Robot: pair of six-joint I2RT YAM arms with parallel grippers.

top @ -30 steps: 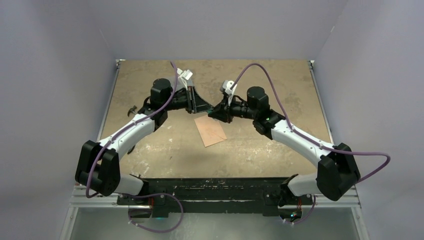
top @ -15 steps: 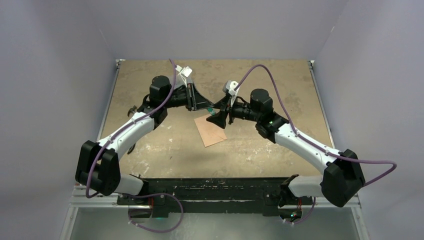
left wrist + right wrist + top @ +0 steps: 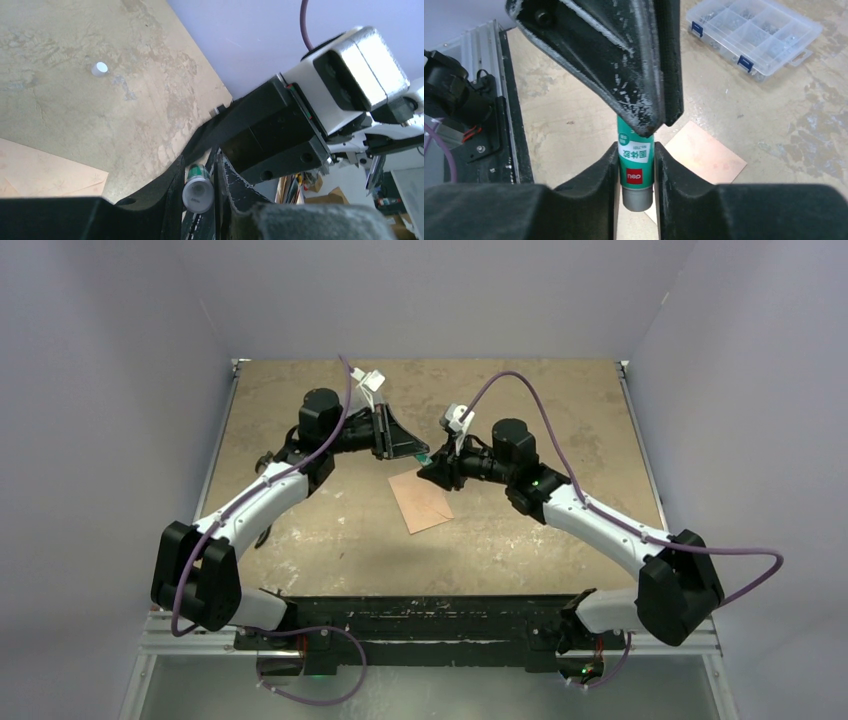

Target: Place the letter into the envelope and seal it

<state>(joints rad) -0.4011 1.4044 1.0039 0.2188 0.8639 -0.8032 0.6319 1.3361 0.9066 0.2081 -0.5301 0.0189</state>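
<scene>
Tan scuffed table point(image 3: 610, 420), lilac walls point(image 3: 420, 290); left gripper point(image 3: 424, 455) and right gripper point(image 3: 432, 469) clamp 1 glue stick point(image 3: 635, 165).

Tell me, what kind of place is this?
Probably a robotics lab test cell: the left arm and right arm mounted at a scuffed tabletop, plain walls around, and a clear parts organizer nearby.

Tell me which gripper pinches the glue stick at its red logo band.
The right gripper: it clamps the glue stick on the red band beside the grey end. The left gripper holds the whitish-grey far end instead.
</scene>
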